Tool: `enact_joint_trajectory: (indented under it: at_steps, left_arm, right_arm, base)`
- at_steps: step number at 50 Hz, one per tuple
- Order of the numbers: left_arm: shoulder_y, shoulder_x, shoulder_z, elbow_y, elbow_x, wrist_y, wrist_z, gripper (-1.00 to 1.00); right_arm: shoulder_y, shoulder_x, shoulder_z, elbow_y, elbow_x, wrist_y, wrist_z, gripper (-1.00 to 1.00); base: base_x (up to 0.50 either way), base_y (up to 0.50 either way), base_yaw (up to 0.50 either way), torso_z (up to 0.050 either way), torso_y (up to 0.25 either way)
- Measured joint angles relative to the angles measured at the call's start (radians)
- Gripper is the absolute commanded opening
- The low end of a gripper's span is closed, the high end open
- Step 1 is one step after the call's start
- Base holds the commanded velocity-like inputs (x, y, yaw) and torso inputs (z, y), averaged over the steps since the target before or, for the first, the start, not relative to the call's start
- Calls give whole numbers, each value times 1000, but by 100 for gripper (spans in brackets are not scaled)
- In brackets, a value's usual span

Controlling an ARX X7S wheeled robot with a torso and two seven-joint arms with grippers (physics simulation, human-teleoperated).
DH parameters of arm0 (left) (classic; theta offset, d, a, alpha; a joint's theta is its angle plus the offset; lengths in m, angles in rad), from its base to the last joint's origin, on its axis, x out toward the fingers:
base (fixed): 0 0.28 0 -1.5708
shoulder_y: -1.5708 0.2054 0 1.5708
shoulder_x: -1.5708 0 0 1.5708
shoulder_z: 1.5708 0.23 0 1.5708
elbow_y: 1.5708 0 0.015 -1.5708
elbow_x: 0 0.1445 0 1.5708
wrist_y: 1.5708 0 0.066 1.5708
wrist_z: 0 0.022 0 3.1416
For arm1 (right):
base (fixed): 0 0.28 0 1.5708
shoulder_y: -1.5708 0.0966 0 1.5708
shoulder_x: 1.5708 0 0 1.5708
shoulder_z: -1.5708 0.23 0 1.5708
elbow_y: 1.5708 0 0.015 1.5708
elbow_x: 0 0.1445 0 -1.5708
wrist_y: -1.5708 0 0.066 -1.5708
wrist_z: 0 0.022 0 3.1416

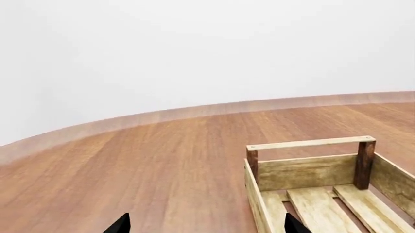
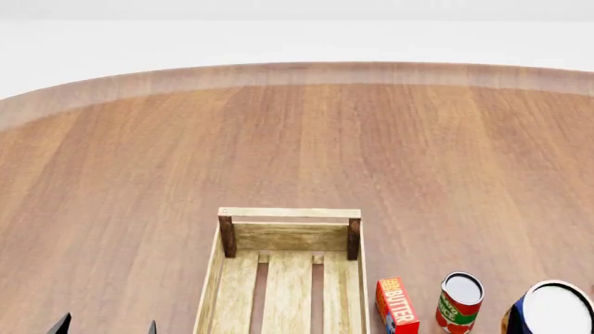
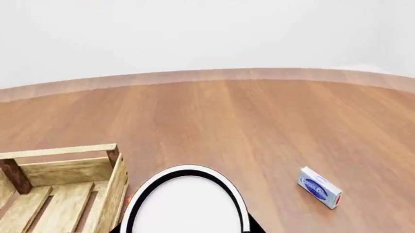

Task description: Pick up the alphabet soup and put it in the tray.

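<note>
The alphabet soup [image 2: 551, 311], a blue can with a pale white lid, sits at the lower right of the head view and looks larger and nearer than the can beside it. In the right wrist view its lid [image 3: 184, 206] fills the space between the jaws of my right gripper [image 3: 184, 229], whose dark fingers [image 3: 247, 225] hug its sides. The tray [image 2: 289, 213], a light-wood slatted crate with dark corner posts, stands to the can's left and holds nothing; it also shows in both wrist views [image 1: 311, 143] [image 3: 58, 151]. My left gripper [image 1: 206, 228] is open and empty, left of the tray [image 2: 106, 327].
A red butter box [image 2: 397, 305] and a red-and-green can [image 2: 460, 300] stand between the tray and the soup. A small white-and-blue box [image 3: 319, 187] lies on the wooden table further right. The table's curved far edge [image 2: 297, 73] runs along the back.
</note>
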Motion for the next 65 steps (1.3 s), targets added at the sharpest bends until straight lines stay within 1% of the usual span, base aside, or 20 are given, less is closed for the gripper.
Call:
enact_joint_trajectory:
  at_steps: [11,31,51,65]
  left_arm:
    - [0,-3,6,0,8,6,-6,100]
    - [1,-9,14,2,12,11,-14,100]
    - [0,-14,21,1,14,17,-20,100]
    - [-2,-16,26,-1,13,20,-22,100]
  right_arm:
    - [124,-16,-123,12,3,21,17,-100]
    - [309,-63,-346,103,-59,-6,16,-100]
    - [418,-132,-530,210,-115,-49,-6,-100]
    - [458,-169,-592,257,-127,-62,-10,-100]
  base:
    - [0,0,0,0,0]
    - [0,0,0,0,1]
    - [0,0,0,0,1]
    - [0,0,0,0,1]
